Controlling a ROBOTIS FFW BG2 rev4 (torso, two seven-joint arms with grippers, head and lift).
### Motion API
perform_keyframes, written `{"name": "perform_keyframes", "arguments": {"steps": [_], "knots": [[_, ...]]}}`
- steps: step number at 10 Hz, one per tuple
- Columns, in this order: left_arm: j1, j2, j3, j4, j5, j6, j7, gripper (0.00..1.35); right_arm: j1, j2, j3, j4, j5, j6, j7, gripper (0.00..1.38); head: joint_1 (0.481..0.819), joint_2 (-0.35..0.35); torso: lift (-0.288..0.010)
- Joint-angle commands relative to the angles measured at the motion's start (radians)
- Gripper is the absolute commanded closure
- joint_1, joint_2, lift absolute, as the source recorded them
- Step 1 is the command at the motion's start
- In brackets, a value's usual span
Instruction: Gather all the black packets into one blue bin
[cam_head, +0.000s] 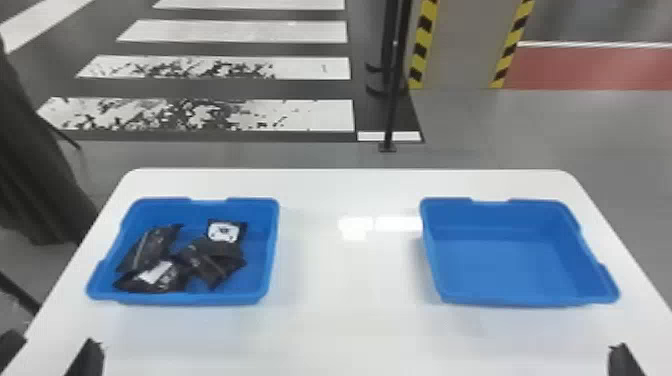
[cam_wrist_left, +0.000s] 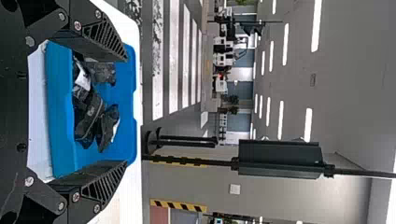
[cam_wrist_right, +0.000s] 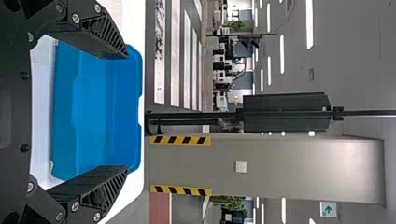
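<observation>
A white, round-cornered table (cam_head: 350, 280); beyond it, white crosswalk stripes (cam_head: 235, 31) on dark floor, the nearer ones patchy; a slim black metal pole (cam_head: 395, 90) near a broad grey pillar (cam_head: 465, 45) edged with yellow-and-black striped bands (cam_head: 422, 45); a flat red floor strip (cam_head: 590, 68) right of the pillar; dark draped fabric (cam_head: 35, 165) left of the table; long white ceiling lights (cam_wrist_right: 309, 23) in the right wrist view.
</observation>
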Motion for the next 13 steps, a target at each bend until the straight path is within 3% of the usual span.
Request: {"name": "perform_keyframes", "arguments": {"steps": [1,13], "knots": [[-0.009,0.009,-0.011,0.000,0.001,0.008,0.001,0.28,-0.003,0.001,0.000,0.000,0.000,0.000,0.000,0.20,0.695,-0.007,-0.110],[-0.026,0.019,-0.019,0.000,-0.009,0.035,0.000,0.28,-0.030,0.001,-0.006,0.022,-0.014,0.017,-0.001,0.20,0.695,-0.042,-0.110]]}}
